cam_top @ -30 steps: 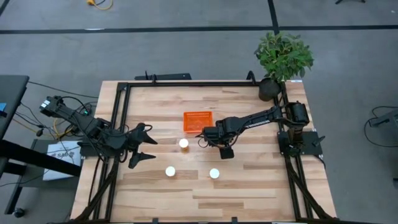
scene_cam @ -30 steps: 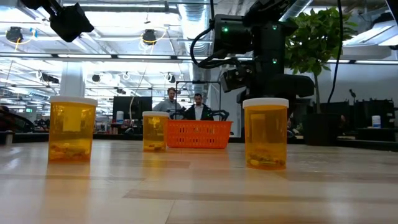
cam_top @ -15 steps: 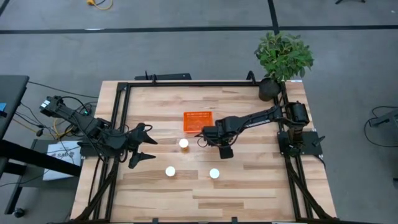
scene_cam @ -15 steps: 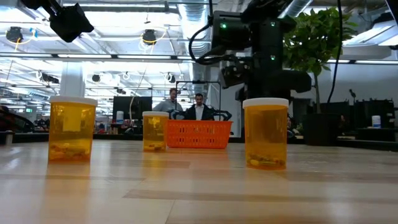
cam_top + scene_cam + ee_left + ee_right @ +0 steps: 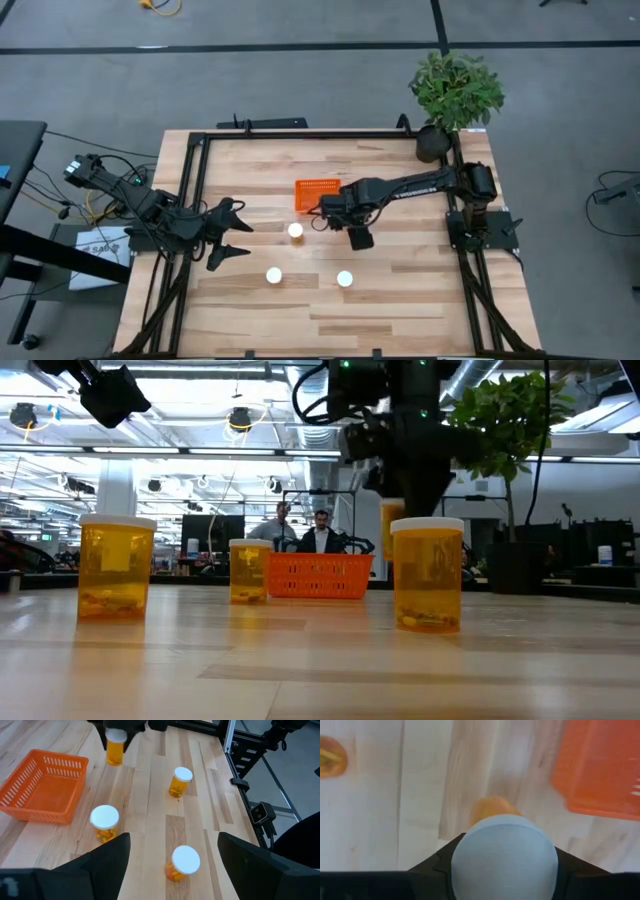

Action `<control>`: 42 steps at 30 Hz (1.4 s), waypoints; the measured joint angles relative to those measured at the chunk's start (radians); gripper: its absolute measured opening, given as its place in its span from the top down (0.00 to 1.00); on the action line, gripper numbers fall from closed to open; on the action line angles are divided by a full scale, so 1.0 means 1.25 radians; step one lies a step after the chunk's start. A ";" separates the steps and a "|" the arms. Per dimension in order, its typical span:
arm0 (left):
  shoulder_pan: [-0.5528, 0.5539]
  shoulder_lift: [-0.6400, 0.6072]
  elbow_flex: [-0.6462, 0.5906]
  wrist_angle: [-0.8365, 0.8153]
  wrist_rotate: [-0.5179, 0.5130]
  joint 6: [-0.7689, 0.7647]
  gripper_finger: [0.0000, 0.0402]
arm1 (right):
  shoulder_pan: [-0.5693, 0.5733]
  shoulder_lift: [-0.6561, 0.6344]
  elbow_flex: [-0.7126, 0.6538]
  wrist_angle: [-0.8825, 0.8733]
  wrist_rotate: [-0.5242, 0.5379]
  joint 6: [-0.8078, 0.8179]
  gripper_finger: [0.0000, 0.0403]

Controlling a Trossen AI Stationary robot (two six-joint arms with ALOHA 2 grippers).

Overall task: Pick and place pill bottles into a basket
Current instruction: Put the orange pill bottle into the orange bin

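Above the desk (image 5: 420, 300), right hand (image 5: 325, 212) clamped on one pill bottle (image 5: 115, 747), upright, white cap up, lifted clear of the wood and hanging just beside the near edge of the orange basket (image 5: 317, 193), not yet over it. Short carry toward the basket likely next. Three more bottles (image 5: 295, 231) standing on the desk. Left hand (image 5: 234, 232) parked at the desk's left, fingers spread, gripping nothing, farther from the basket.
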 joint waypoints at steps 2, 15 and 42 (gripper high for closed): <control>0.000 0.000 0.000 0.000 0.000 0.000 0.28 | -0.011 0.000 0.020 -0.017 0.001 -0.011 0.58; 0.000 0.000 0.000 0.000 0.003 -0.001 0.28 | -0.106 0.000 0.130 -0.063 0.005 -0.102 0.59; 0.000 0.000 0.000 0.003 -0.022 -0.007 0.28 | -0.147 0.030 0.155 0.055 0.002 -0.200 0.55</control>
